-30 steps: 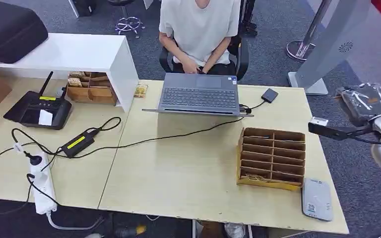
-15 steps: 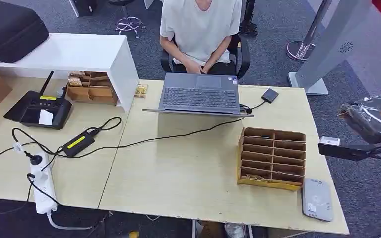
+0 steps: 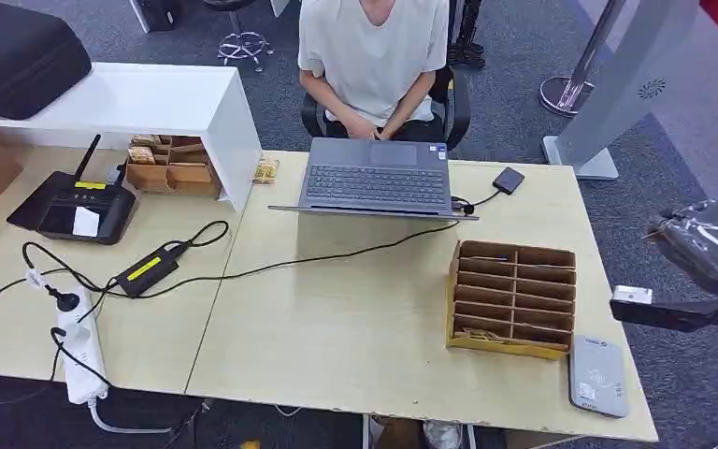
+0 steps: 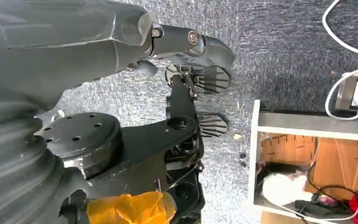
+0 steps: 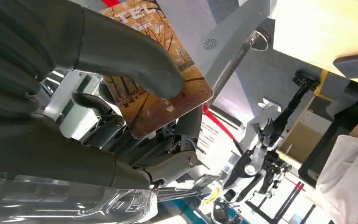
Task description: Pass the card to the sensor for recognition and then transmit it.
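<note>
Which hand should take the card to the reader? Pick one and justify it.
Right. The right hand already holds the card and hangs off the table's right edge, near the grey reader. The left hand hangs by the floor.

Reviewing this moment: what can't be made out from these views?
- Card: its far side, behind the right hand's thumb in the right wrist view; small and foreshortened in the head view.
- Right hand: cut by the head view's right edge.
- Sensor: markings too small.

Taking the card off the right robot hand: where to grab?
Pinch the free end of the card, jutting past the thumb, across its flat faces, coming in from beyond that end; the right robot hand covers the rest.
</note>
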